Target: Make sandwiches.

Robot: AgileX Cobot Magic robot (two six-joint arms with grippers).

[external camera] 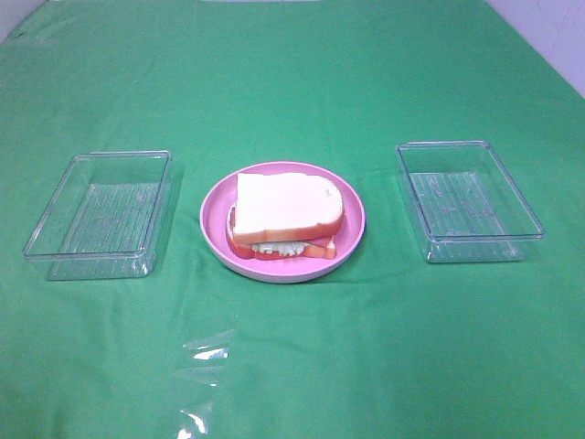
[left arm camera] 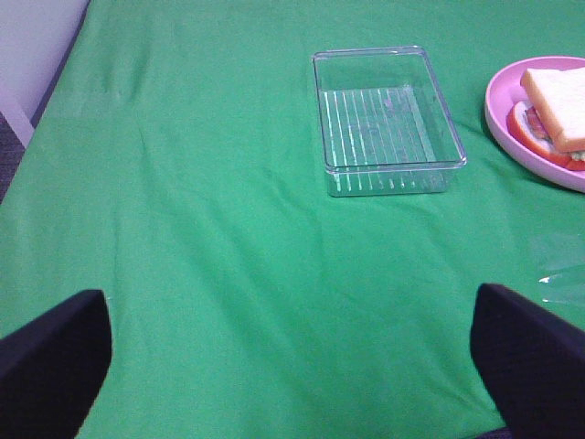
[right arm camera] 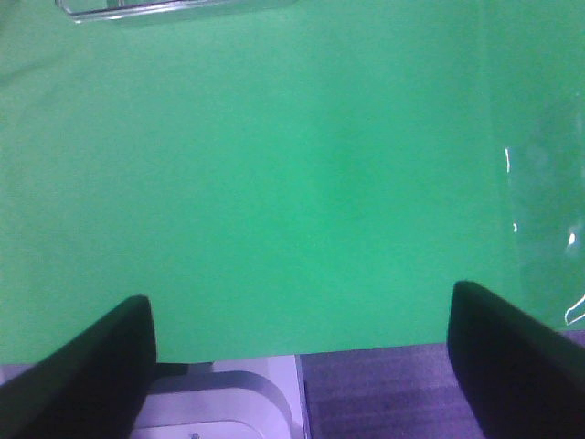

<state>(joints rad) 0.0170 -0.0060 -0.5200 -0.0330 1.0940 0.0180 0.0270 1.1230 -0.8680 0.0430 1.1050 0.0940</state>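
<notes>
From the high camera, the sandwiches [external camera: 286,217] sit stacked on a pink plate [external camera: 352,197] at the middle of the bench [external camera: 292,82], which is covered in green cloth. White bread lies on top, with red strips and pale lettuce showing at the near edge. A clear tray [external camera: 101,215] stands well to the left of the plate and a second clear tray [external camera: 468,199] well to the right. A crumpled clear film [external camera: 203,384] lies on the cloth near the front edge. Neither arm shows here.

The left wrist camera shows the left gripper [left arm camera: 292,357] spread wide and holding nothing, above bare cloth, with one tray and the plate's edge beyond.

The right wrist camera shows the right gripper [right arm camera: 302,366] also wide and empty, over the bench's front edge.
</notes>
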